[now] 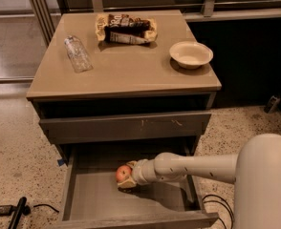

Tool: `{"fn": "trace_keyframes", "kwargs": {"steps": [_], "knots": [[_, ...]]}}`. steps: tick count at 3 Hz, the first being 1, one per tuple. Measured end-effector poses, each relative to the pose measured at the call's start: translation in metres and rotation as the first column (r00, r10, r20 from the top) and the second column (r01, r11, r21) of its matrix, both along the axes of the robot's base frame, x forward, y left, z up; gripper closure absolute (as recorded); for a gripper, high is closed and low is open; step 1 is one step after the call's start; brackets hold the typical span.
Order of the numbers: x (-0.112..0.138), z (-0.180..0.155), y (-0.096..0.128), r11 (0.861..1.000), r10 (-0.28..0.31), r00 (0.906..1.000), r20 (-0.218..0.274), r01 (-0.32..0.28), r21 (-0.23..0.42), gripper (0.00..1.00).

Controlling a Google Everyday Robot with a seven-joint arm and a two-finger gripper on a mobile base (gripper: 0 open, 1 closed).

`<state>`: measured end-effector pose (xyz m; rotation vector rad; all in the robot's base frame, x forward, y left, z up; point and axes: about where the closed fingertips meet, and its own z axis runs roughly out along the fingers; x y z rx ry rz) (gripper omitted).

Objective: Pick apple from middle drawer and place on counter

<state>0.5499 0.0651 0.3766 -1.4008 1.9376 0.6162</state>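
The red apple (pixel 123 173) with a yellowish patch is inside the open middle drawer (pixel 95 197), near the middle of its floor. My gripper (pixel 125 176) reaches in from the right on a pale arm, with its fingers above and below the apple, closed on it. The apple sits low, close to the drawer floor. The tan counter (pixel 131 66) is the cabinet top above the drawer.
On the counter lie a clear plastic bottle (pixel 77 54) at the left, a snack bag (pixel 126 30) at the back and a white bowl (pixel 190 54) at the right. A shut grey drawer front (pixel 126 126) overhangs the open drawer. A black tool with a cable (pixel 16 212) lies on the floor at the left.
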Motion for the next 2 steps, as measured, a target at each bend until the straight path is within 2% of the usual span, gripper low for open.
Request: {"fn": "trace_keyframes", "kwargs": {"steps": [1, 2], "knots": [[0.0, 0.0, 0.0, 1.0, 0.0, 1.0, 0.0, 0.0, 0.0, 1.0], [-0.0038, -0.0008, -0.0035, 1.0, -0.001, 0.9995, -0.031, 0.001, -0.012, 1.0]]}}
